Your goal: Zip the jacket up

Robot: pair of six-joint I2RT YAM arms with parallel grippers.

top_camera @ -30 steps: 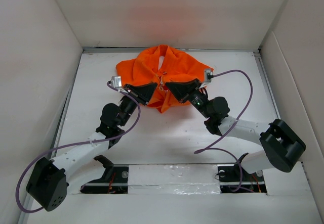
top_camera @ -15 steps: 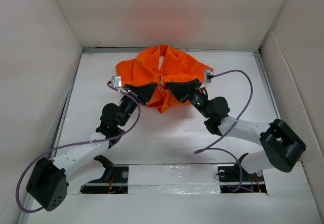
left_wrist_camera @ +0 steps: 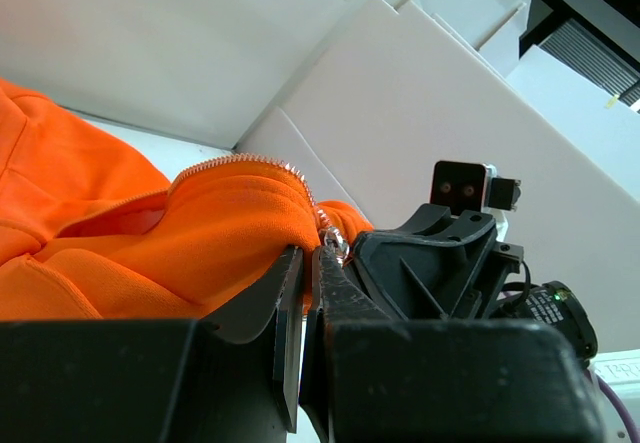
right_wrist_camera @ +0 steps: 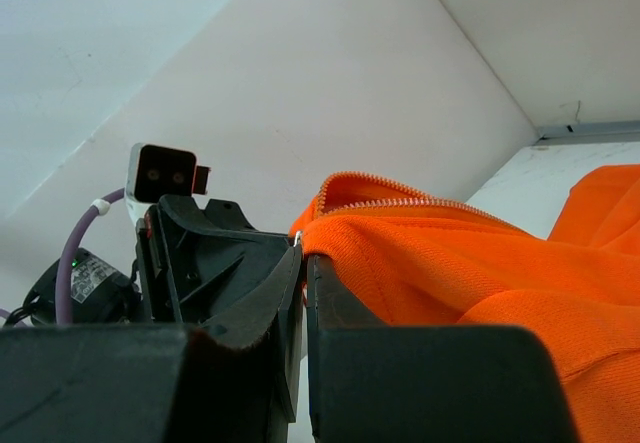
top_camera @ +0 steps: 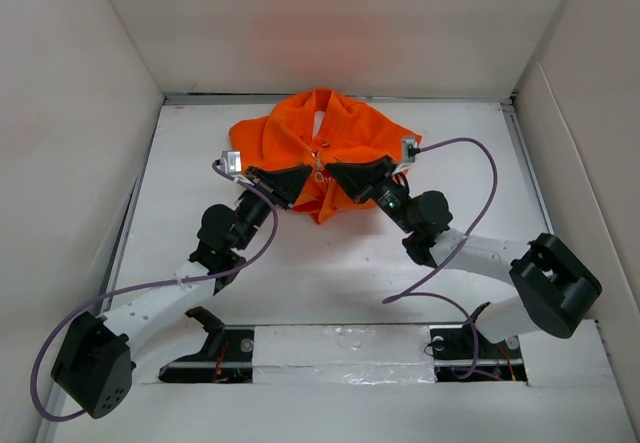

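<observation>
bright even light | soft shadows | wrist foregrounds blurred

Just a plain white table (top_camera: 330,263) here. The orange jacket (top_camera: 345,138) is lying right on it in a crumpled, bunched-up heap at the far end, roughly centred left to right, close to the back wall (top_camera: 340,33).

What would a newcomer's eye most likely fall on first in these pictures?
The bright orange jacket, bunched at the far middle of the white table, stands out first. Next come the left gripper and right gripper, which meet almost tip to tip at its front, each closed on fabric beside the silvery zipper teeth.
</observation>
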